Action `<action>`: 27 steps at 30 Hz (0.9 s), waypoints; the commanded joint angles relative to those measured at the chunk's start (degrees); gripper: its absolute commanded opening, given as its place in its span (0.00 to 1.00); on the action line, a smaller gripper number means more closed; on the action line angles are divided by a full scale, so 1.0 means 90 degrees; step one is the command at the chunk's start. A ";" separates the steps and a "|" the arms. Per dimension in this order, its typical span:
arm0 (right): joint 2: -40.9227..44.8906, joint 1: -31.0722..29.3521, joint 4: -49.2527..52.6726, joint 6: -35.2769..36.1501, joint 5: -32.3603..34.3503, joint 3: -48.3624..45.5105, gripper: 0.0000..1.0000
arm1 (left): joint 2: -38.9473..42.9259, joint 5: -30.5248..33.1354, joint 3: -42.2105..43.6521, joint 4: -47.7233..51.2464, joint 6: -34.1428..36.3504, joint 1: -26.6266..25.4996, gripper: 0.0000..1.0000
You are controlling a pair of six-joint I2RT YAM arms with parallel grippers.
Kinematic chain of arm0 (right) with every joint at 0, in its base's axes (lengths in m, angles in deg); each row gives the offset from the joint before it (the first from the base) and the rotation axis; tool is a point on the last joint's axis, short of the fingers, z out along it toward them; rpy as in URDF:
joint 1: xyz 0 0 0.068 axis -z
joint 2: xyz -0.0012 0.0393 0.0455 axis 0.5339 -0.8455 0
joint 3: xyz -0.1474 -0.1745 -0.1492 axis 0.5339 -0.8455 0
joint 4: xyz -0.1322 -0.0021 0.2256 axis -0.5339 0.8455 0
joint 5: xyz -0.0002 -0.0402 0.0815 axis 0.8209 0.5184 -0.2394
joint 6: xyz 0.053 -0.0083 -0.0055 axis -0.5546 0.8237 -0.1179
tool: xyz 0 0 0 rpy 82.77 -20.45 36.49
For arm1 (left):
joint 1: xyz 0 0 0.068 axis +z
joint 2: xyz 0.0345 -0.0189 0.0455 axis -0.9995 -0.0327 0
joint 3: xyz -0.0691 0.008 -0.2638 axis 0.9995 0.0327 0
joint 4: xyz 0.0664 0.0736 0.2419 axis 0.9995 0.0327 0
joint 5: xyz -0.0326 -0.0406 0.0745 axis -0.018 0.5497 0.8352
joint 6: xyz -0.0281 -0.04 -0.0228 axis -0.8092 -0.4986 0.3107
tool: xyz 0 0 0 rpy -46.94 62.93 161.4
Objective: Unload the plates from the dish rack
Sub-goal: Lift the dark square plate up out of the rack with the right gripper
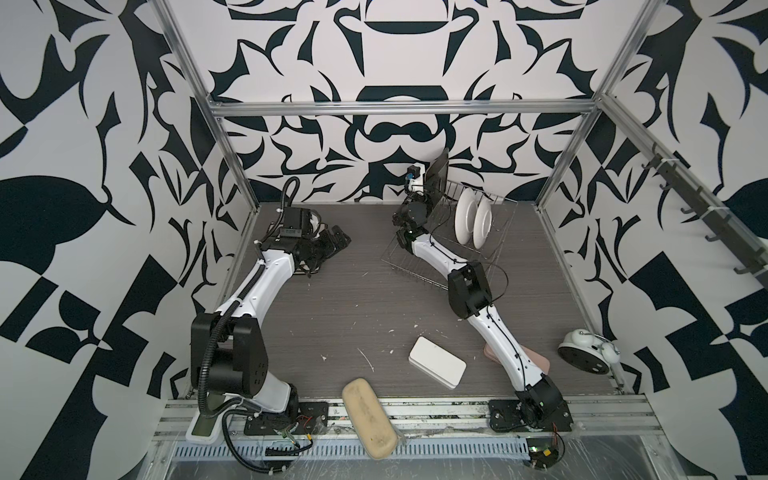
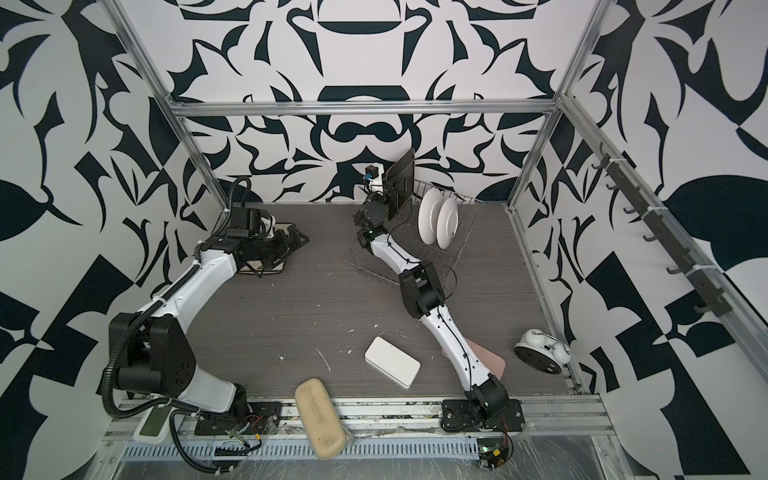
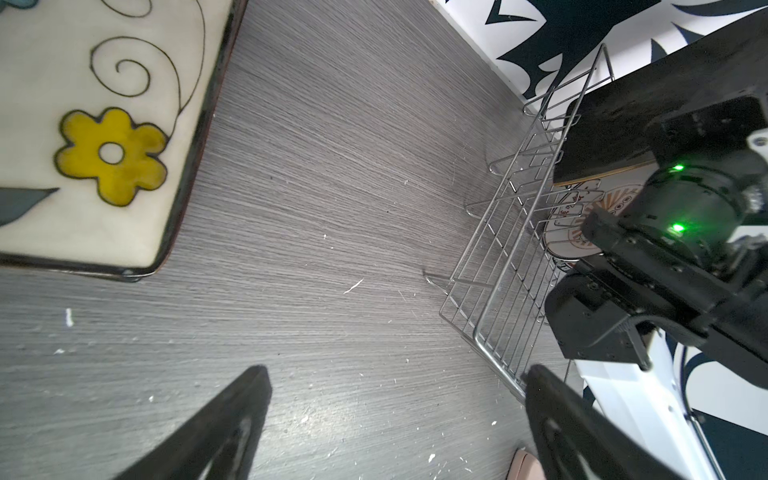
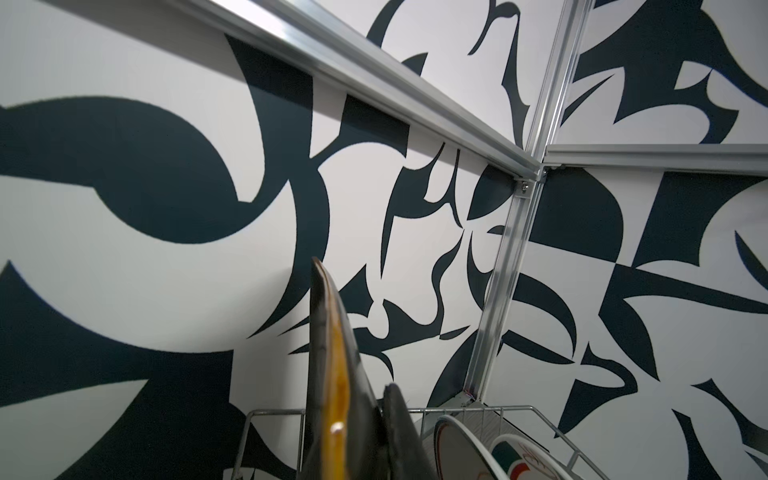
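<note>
My right gripper point(image 1: 419, 188) is shut on a black square plate point(image 1: 439, 170), held upright above the back left corner of the silver wire dish rack point(image 1: 400, 266). The right wrist view shows that plate's orange-edged rim point(image 4: 332, 374) clamped in the gripper point(image 4: 361, 415). Two round white plates point(image 1: 465, 216) point(image 1: 484, 222) stand upright in the rack, and their printed faces point(image 4: 519, 457) show in the right wrist view. My left gripper point(image 1: 336, 243) point(image 3: 397, 374) is open and empty over the table. Beside it lies a cream square plate point(image 3: 104, 124) with a yellow flower and a dark rim.
A white rounded box point(image 1: 437, 362) lies at the front middle. A beige pad point(image 1: 369, 417) rests on the front rail. A white alarm clock point(image 1: 584, 351) sits at the right wall, and a pink flat thing point(image 1: 538, 360) lies under the right arm. Metal frame posts border the table.
</note>
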 commanded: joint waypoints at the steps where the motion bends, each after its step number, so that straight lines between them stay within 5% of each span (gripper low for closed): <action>1: 0.1215 -0.0176 -0.1346 -0.0052 -0.0918 0.0261 0.00 | 0.0091 -0.0064 -0.0106 0.0068 0.0030 0.0028 0.99; 20: 0.2161 -0.0743 -0.1956 0.1067 -0.1199 -0.0452 0.00 | 0.0509 -0.0179 0.0026 -0.0030 -0.0064 0.0030 0.99; 27: 0.3542 -0.1144 -0.1928 0.0893 -0.1452 -0.2118 0.00 | 0.0897 -0.0221 0.0255 -0.0232 -0.0246 0.0031 0.99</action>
